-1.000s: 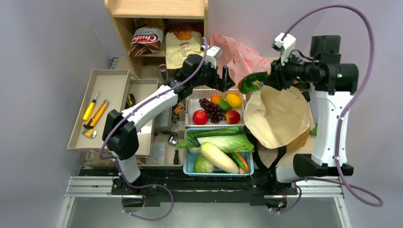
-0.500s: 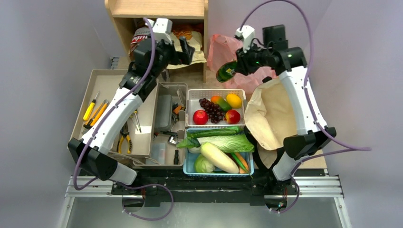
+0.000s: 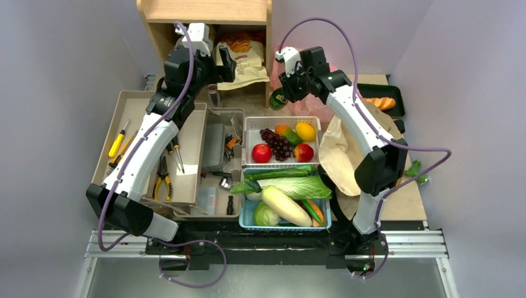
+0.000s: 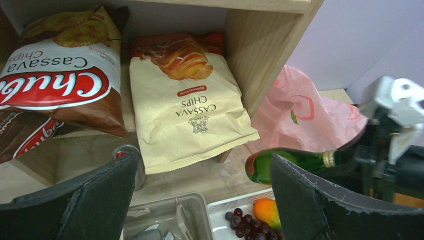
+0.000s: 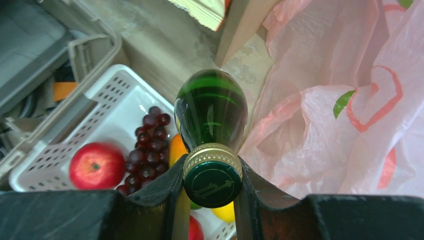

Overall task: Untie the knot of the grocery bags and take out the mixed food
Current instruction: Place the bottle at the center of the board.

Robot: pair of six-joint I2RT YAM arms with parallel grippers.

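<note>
The thin pink bag lies crumpled right of the shelf; its knot is not in view. My right gripper is shut on the neck of a green glass bottle, held over the gap between the pink bag and the white basket. That basket holds apples, grapes and an orange. My left gripper is open and empty, facing the tan snack bag on the shelf.
A blue basket holds cucumber, napa cabbage, daikon and carrot. A brown Chubs bag and a can stand at the wooden shelf. The beige tote lies right. Tool trays sit left.
The left arm swung from above the fruit basket back to the shelf. The right arm carried the green bottle leftward from above the tote to beside the shelf.
</note>
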